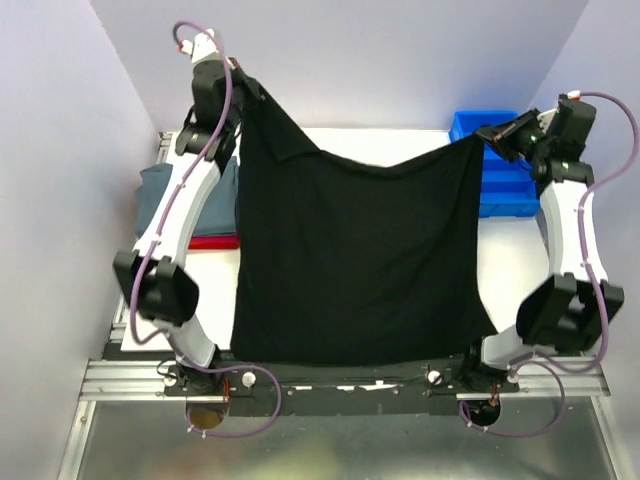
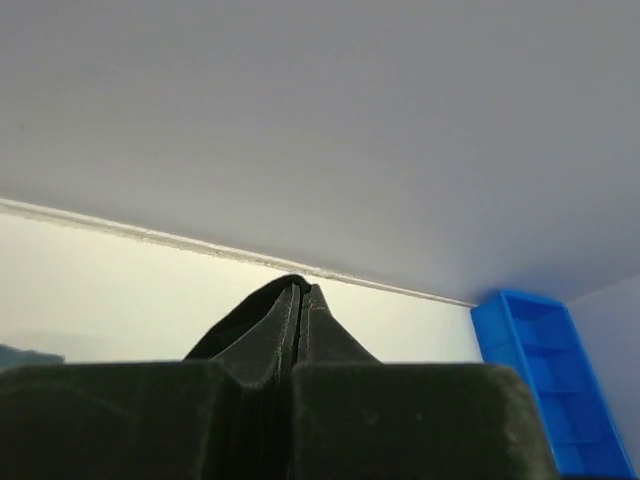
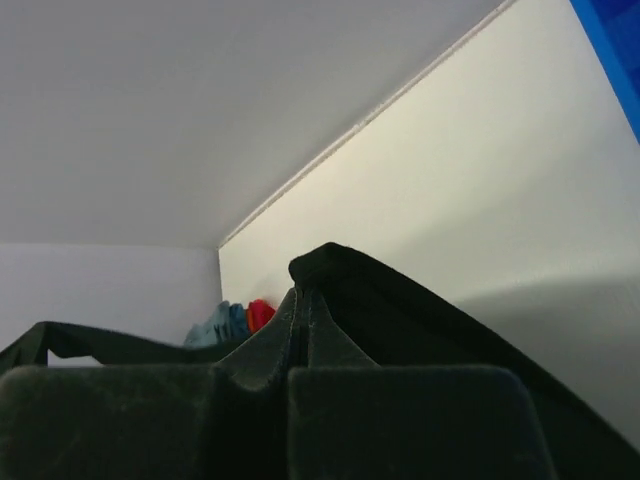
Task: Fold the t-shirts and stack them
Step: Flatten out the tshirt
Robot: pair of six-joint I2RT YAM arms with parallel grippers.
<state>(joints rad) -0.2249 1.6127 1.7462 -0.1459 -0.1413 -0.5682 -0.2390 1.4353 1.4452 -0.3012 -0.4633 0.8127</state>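
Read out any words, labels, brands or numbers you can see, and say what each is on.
None: no text can be read in any view. The black t-shirt, hanging spread out, shows only plain cloth, and the blue bin shows no label.

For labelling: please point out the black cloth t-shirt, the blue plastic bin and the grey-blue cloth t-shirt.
black cloth t-shirt (image 1: 350, 260): top view, cloth centre.
blue plastic bin (image 1: 505, 190): top view, inner ribs.
grey-blue cloth t-shirt (image 1: 150, 195): top view, left edge.
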